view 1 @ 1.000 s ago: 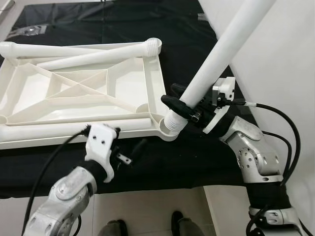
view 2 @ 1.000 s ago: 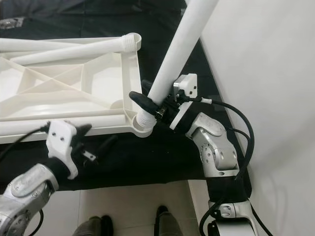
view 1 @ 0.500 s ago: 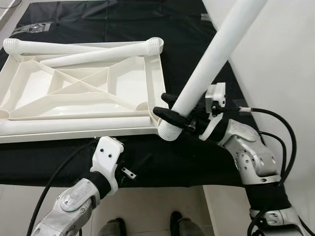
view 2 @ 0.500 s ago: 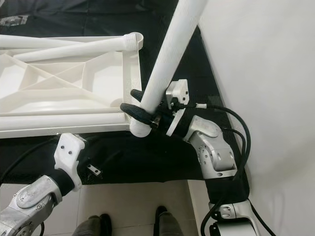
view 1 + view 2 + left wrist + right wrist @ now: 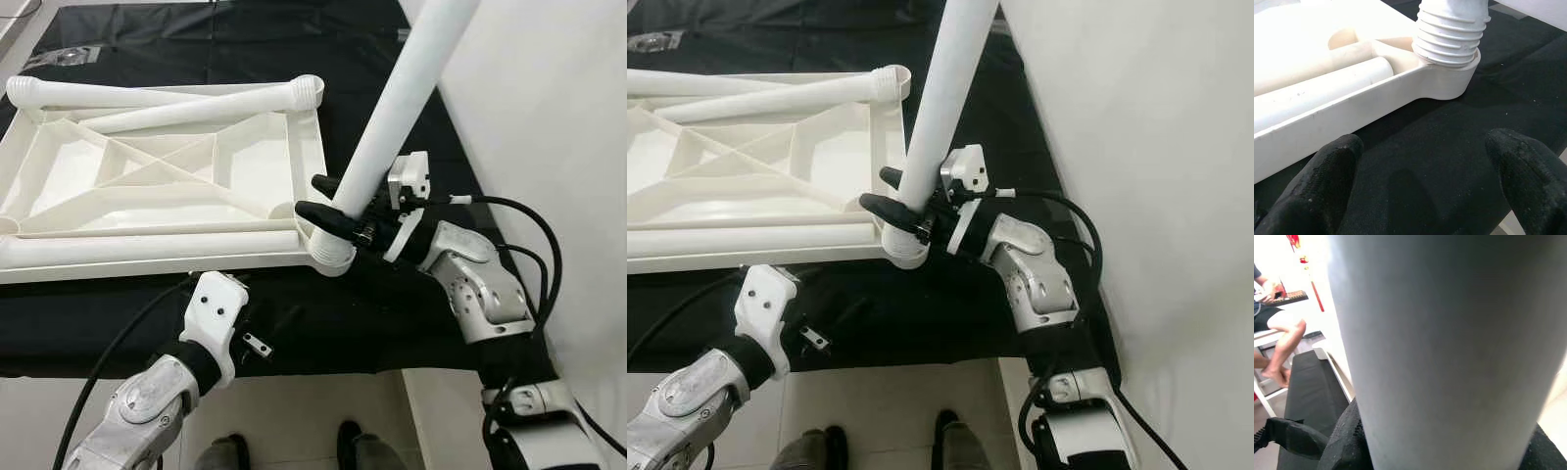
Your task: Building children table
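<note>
Table leg (image 5: 392, 117) now steeper in right gripper (image 5: 328, 199) fingers.

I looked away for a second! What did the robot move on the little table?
The right gripper, shut on the white leg, tipped it more upright, its ribbed end now in the tabletop's near corner socket. The left gripper, open, drew back from the tabletop's edge toward the robot. The tabletop and the spare legs lying on it stayed put on the black cloth.
</note>
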### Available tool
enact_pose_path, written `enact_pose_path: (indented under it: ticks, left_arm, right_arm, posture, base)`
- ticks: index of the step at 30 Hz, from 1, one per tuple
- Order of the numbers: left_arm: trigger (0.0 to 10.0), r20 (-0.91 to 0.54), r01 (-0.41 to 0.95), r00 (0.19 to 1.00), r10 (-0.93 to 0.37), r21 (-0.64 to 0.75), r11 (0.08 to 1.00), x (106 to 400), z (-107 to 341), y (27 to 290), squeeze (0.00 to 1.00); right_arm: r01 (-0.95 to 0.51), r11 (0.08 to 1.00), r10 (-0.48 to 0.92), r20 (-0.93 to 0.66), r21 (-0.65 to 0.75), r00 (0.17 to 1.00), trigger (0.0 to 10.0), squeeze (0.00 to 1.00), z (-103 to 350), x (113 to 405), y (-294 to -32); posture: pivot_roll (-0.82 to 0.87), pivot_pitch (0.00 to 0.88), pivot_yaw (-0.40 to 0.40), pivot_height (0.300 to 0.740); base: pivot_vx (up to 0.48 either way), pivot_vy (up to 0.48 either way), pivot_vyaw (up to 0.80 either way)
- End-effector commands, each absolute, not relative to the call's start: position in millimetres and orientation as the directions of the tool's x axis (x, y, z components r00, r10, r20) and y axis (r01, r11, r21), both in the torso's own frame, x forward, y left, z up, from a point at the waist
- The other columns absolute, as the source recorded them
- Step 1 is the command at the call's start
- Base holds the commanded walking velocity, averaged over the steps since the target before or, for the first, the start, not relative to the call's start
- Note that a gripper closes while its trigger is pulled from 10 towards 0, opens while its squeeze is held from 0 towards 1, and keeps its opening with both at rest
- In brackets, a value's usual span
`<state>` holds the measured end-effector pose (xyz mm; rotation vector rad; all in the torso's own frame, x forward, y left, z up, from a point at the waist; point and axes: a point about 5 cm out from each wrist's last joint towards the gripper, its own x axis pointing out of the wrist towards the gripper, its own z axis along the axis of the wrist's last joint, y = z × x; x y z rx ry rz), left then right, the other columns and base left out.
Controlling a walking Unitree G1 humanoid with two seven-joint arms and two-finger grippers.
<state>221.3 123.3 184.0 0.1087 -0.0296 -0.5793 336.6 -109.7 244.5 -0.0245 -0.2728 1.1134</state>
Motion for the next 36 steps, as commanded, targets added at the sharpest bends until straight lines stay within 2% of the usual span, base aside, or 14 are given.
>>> enact_pose_path:
  ticks: [1,10,15,20,33,36]
  left_arm:
    - [10.0,-0.013,0.543,0.837,-0.547,0.135,0.829,218,184,126,0.0]
    - [10.0,-0.001,0.536,0.841,-0.541,0.143,0.832,215,189,128,0.0]
    - [10.0,0.001,0.536,0.84,-0.542,0.145,0.831,214,190,127,0.0]
    - [10.0,0.004,0.537,0.84,-0.543,0.149,0.831,211,193,128,0.0]
    - [10.0,-0.002,0.54,0.838,-0.546,0.154,0.827,207,195,129,0.0]
    - [10.0,-0.006,0.55,0.831,-0.556,0.156,0.82,205,196,128,0.0]
  right_arm:
    - [-0.899,0.423,0.903,0.146,-0.118,0.405,10.0,0.0,229,338,-105]
    - [-0.947,0.294,0.956,0.05,-0.131,0.29,10.0,0.0,222,342,-102]
    - [-0.954,0.272,0.962,0.034,-0.126,0.269,10.0,0.0,222,345,-102]
    - [-0.978,0.186,0.982,-0.005,-0.091,0.187,10.0,0.0,220,346,-102]
    - [-0.984,0.169,0.986,0.017,-0.061,0.168,10.0,0.0,229,358,-111]
    - [-0.992,0.093,0.996,0.007,-0.081,0.093,10.0,0.0,232,355,-111]
  posture:
    - [0.12,0.38,-0.044,0.74]
    - [0.13,0.401,-0.052,0.74]
    - [0.13,0.404,-0.053,0.74]
    - [0.14,0.414,-0.053,0.74]
    - [0.15,0.418,-0.052,0.74]
    - [0.16,0.419,-0.05,0.74]
  base:
    - [0.0,0.0,0.0]
    - [0.0,0.0,0.0]
    - [0.0,0.0,0.0]
    - [0.0,0.0,0.0]
    - [0.0,0.0,0.0]
    - [0.0,0.0,0.0]
